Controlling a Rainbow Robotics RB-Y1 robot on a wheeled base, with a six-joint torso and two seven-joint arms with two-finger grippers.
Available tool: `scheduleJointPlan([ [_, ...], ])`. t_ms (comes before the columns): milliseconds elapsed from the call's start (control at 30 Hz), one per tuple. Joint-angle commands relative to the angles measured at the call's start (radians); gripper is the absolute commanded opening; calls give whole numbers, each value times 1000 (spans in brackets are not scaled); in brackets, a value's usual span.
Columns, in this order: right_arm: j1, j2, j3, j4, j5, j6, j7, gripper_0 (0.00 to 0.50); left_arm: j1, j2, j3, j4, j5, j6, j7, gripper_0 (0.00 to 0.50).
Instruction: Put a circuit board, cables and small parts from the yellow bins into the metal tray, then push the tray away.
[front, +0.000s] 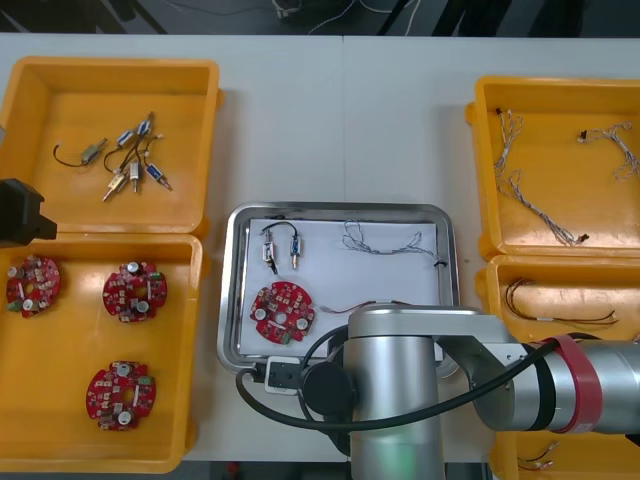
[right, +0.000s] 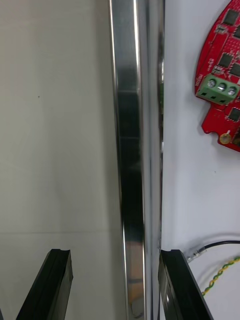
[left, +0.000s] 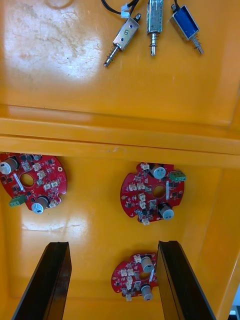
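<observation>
The right end effector (right: 116, 255), open and empty over the metal tray's (right: 131, 125) six o'clock rim, may snag the cable (right: 222, 272) when pushing; the left end effector (left: 114, 243) hangs open at nine o'clock.

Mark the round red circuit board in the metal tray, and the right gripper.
Round red circuit board (front: 282, 311): front view, board's middle.
Right gripper (right: 116, 255): right wrist view, midway between open fingertips, astride the metal tray (right: 131, 150) rim.

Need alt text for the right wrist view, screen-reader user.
The open right gripper straddles the shiny rim of the metal tray, one finger over the bare table, the other over the tray's white inside. Inside lie part of a round red circuit board and, by that finger, a black cable and a twisted yellow cable.
</observation>
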Motion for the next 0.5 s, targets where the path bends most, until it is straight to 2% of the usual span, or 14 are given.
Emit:
scheduleJointPlan([
  [33, -24, 36, 29, 16, 15, -12, 38, 500, 24, -7, 31, -28, -11, 7, -80, 500],
  [500, -24, 88, 37, 85, 45, -12, 42, 500, 40, -4, 31, -28, -14, 7, -80, 500],
])
